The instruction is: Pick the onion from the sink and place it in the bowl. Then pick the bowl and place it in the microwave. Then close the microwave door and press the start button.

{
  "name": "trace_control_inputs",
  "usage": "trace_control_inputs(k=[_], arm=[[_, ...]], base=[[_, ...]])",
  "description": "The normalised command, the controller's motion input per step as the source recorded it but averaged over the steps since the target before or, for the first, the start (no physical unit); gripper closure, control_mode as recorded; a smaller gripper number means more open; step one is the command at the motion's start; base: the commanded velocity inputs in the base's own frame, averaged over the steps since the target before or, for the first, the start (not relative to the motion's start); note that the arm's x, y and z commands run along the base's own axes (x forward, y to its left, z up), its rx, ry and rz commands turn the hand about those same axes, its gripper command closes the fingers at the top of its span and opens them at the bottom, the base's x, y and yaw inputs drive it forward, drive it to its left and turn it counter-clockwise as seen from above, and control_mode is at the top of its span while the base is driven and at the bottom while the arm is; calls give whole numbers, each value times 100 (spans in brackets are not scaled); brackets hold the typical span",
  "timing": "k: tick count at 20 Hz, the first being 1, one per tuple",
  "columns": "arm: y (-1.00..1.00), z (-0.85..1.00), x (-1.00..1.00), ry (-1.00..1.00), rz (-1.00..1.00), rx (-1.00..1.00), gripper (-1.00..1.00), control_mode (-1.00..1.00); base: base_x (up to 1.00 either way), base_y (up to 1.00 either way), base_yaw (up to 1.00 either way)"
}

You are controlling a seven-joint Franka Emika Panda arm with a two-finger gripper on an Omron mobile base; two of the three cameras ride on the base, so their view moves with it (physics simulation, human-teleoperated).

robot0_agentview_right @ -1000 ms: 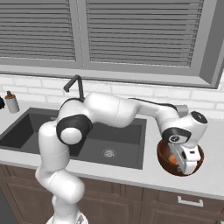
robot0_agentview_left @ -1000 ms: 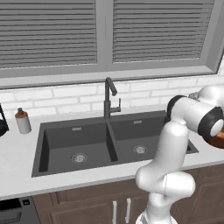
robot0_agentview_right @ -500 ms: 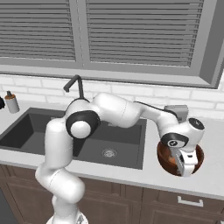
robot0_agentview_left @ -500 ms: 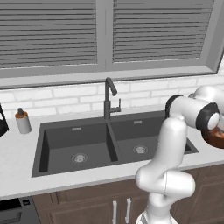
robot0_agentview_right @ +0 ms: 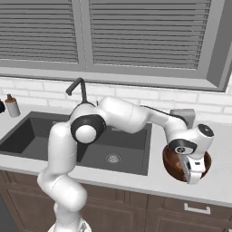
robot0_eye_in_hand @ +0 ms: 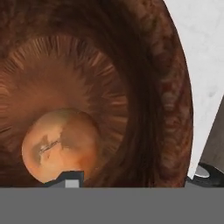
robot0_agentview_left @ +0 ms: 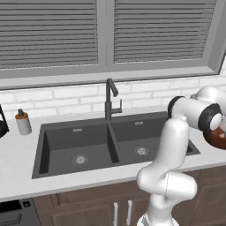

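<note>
The glossy reddish-brown bowl (robot0_agentview_right: 174, 163) stands on the pale counter right of the sink (robot0_agentview_right: 27, 131), and its edge shows past my wrist (robot0_agentview_left: 218, 137). Seen from the hand, the orange-tan onion (robot0_eye_in_hand: 61, 144) rests on the floor of the bowl (robot0_eye_in_hand: 166, 87). My gripper (robot0_agentview_right: 192, 174) points down at the bowl's front right rim. The gripper (robot0_eye_in_hand: 133, 177) straddles the thick wall, one tip inside by the onion and the other outside over the counter. The jaws stand apart, with a gap showing between the inner tip and the wall.
The dark double-basin sink (robot0_agentview_left: 44, 150) has a dark angular faucet (robot0_agentview_left: 110, 95) behind its divider. A small soap bottle (robot0_agentview_left: 23, 122) stands on the counter at the far left. A white brick wall and a shuttered window lie behind. Brown cabinet fronts run below the counter edge.
The hand has turned and settled lower onto the bowl's rim. The bowl has stayed in place on the counter.
</note>
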Motion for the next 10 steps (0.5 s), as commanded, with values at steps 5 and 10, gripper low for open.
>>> trace_control_inputs(k=[5, 10], arm=[[42, 49, -24, -2, 0, 0, 100, -100], [41, 94, -47, -5, 4, -1, 100, -100]], base=[[0, 0, 0], [0, 0, 0]])
